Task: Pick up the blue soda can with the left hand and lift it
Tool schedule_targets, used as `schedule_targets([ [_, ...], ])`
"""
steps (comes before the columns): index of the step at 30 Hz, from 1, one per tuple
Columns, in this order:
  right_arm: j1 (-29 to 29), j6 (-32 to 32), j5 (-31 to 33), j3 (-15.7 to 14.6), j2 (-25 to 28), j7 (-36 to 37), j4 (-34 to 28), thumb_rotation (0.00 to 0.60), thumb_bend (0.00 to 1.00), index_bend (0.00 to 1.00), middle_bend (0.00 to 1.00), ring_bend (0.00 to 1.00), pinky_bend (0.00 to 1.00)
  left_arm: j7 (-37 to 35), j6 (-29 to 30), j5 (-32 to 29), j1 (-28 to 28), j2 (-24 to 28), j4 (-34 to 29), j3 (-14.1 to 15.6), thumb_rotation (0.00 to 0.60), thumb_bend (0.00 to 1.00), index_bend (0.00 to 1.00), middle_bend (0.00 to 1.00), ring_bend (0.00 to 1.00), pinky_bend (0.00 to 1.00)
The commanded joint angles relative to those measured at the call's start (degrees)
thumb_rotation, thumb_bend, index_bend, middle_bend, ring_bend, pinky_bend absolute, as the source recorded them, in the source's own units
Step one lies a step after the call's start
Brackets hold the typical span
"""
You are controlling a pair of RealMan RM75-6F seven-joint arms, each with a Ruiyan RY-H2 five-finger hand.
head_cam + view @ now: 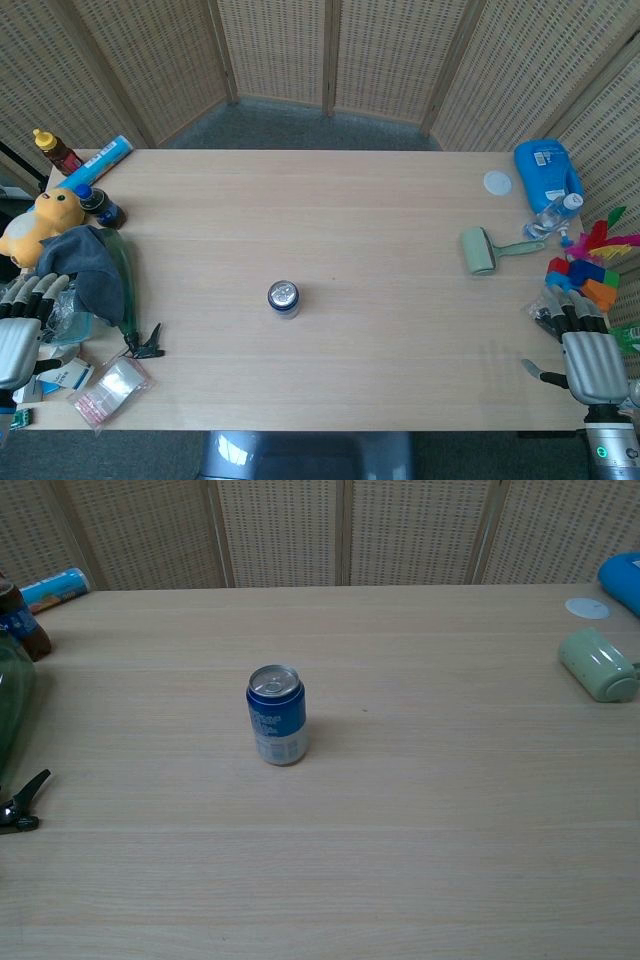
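Pale wood of the table [400,240] is left bare around the blue soda can [276,715], which is stood upright near the middle, well apart from the clutter at either edge. The left hand [22,325] is parked at the near left corner, fingers [40,293] extended side by side, nothing held; the right hand [588,352] is likewise empty. A wide sideways approach is advised, the fingers being spread before the can's wall is wrapped mid-height.
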Motion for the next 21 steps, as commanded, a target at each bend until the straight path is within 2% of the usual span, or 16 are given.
schedule_targets([
  [1,0.0,0.0,0.0,-0.1,0.0,0.0,-0.1,0.534,0.0,0.0,0.0,0.0,0.0,0.1,0.0,0.0,0.0,0.0,0.1,0.0,0.6,0.0,0.0,0.0,0.0,0.0],
  [12,-0.2,0.1,-0.1,-0.1,0.1,-0.3,-0.5,0.534,0.0,0.0,0.0,0.0,0.0,-1.2,-1.3,-1.5,-0.4,-0.3,0.0,-0.6,0.6,0.0,0.0,0.0,0.0,0.0],
  [21,0.2,-0.9,1.2,0.1,-1.1,-2.1,0.8,0.531,0.0,0.0,0.0,0.0,0.0,-4.8,-9.4,-5.4,-5.2,-2.9,1.4,-3.0,0.6,0.0,0.0,0.0,0.0,0.0],
])
